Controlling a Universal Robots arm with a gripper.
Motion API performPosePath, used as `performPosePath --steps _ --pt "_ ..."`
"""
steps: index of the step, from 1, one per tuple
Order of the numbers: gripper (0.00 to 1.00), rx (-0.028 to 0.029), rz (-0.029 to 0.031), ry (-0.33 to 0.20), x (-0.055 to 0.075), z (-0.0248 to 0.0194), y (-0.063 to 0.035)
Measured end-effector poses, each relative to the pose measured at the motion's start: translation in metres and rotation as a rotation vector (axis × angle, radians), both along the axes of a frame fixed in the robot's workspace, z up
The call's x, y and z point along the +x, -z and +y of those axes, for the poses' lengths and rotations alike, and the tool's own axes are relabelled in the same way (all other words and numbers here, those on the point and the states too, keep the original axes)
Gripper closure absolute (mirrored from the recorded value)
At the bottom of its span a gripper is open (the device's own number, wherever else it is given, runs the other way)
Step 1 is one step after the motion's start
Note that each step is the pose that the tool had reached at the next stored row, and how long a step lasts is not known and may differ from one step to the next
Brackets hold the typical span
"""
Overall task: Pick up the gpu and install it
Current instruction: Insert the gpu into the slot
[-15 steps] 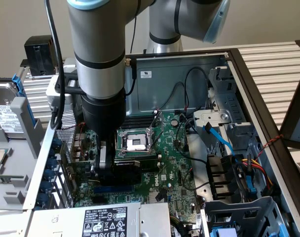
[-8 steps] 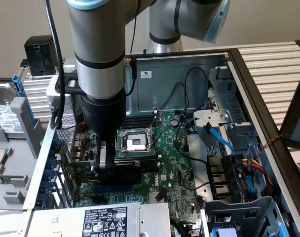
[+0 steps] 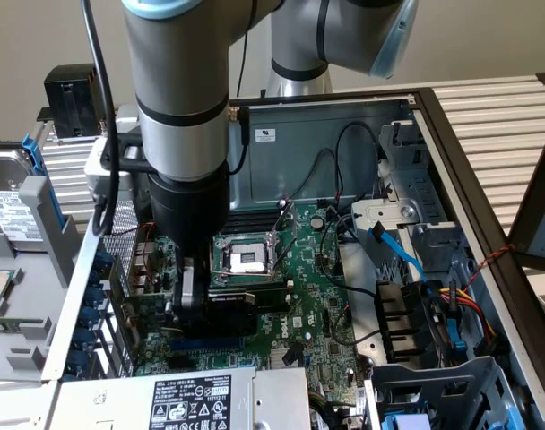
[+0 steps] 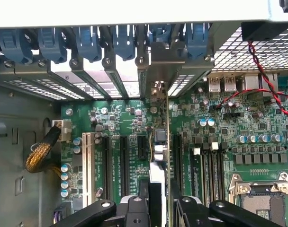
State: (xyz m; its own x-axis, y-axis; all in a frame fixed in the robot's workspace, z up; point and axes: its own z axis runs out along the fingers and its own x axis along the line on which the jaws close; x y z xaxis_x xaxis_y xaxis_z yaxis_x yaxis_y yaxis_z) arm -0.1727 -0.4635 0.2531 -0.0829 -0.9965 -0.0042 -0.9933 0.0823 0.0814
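My gripper (image 3: 196,305) reaches down into the open computer case and is shut on the gpu (image 3: 235,309), a small card with a black heatsink block, held upright on its edge just above the large green motherboard (image 3: 322,287). In the wrist view the gpu (image 4: 168,142) shows edge-on as a thin line running between my black fingers (image 4: 134,210) toward the case's rear wall. Its silver bracket (image 4: 164,59) lies in one of the rear slot openings. The card lines up over the expansion slots (image 4: 143,146); whether it is seated I cannot tell.
The CPU socket (image 3: 246,258) lies just beyond the card. Blue slot latches (image 4: 87,40) line the rear wall. Red and black wires (image 4: 267,80) cross the board's corner. A power supply (image 3: 183,403) sits at the front, a drive cage with a blue cable (image 3: 398,251) on the exterior view's right.
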Motion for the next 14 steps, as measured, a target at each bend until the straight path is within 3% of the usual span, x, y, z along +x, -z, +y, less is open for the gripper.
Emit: performPosePath --steps 14 --pt "0.73 0.0 0.004 0.011 0.0004 -0.0001 0.0006"
